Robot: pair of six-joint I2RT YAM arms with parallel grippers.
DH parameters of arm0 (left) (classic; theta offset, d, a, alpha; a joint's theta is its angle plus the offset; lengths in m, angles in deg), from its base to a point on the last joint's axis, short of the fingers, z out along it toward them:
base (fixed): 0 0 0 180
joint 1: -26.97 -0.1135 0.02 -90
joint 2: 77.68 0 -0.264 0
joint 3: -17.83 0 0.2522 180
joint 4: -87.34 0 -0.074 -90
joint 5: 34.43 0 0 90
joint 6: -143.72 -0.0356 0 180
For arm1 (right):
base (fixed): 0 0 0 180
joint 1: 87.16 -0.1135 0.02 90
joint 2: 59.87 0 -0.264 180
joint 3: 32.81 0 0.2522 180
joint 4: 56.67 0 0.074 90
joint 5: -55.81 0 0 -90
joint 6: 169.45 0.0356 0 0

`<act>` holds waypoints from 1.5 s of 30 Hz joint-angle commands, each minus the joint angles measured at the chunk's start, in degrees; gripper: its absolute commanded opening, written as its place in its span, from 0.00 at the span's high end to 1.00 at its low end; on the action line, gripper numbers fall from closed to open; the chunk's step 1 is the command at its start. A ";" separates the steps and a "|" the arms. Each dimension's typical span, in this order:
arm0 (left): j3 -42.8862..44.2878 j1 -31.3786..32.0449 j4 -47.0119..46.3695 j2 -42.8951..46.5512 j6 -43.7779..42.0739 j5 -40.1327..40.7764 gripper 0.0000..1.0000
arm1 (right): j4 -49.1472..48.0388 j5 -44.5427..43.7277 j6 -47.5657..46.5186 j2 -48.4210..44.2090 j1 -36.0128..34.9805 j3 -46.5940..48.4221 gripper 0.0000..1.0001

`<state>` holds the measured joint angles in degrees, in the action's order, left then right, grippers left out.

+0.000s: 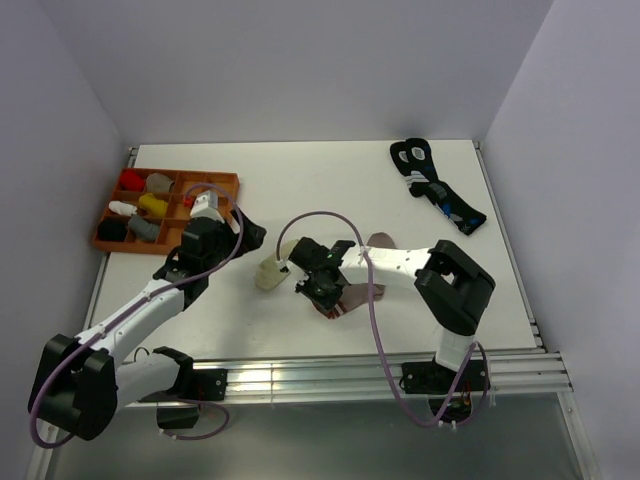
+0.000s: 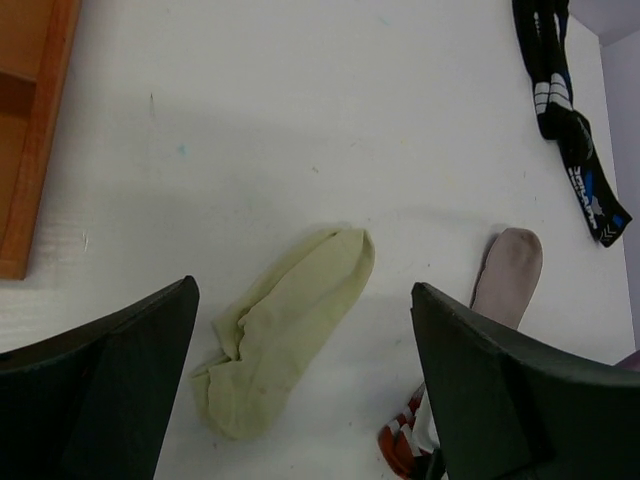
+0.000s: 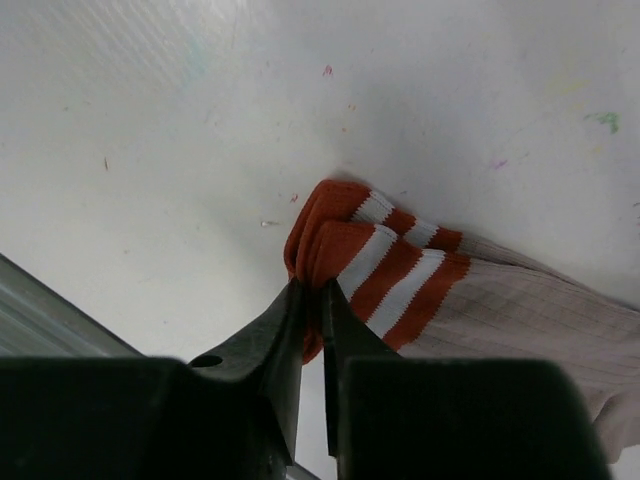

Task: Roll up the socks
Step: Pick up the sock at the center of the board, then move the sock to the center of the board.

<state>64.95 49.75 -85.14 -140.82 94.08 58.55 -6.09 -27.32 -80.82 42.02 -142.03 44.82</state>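
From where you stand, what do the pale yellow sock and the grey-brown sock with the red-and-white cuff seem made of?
Pale yellow sock: soft matte knit, perhaps cotton; it lies limp and creased. Grey-brown sock: matte ribbed knit, fibre unclear; fine lengthwise ribs show.

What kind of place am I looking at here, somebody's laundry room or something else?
Probably a robotics lab test cell, not a home: a left arm and right arm bolted to an aluminium rail, a white table boxed in by bare white walls, and an orange tray of sock bundles.
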 commanded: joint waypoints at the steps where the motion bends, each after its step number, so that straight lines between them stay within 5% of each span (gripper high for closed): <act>1: -2.16 -0.20 -5.44 0.82 2.26 -3.50 0.07 | -5.34 -3.09 -1.18 0.07 0.99 0.29 0.87; 15: -2.87 -0.11 -14.41 -11.13 9.73 -17.04 0.44 | -13.35 -5.30 -1.10 -4.85 5.04 -1.21 1.00; 29: -2.52 0.15 -24.70 -27.56 17.03 -19.25 0.52 | -16.95 -1.78 -4.96 -4.24 5.30 -0.77 1.00; 45: 9.79 -3.18 -17.84 -36.45 12.38 -12.21 0.52 | -14.24 15.71 -17.26 -8.81 4.34 -6.39 1.00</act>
<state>71.71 47.00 -103.70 -176.90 109.27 44.28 -21.65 -16.69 -93.62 36.51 -137.18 39.64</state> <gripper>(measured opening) 0.470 0.135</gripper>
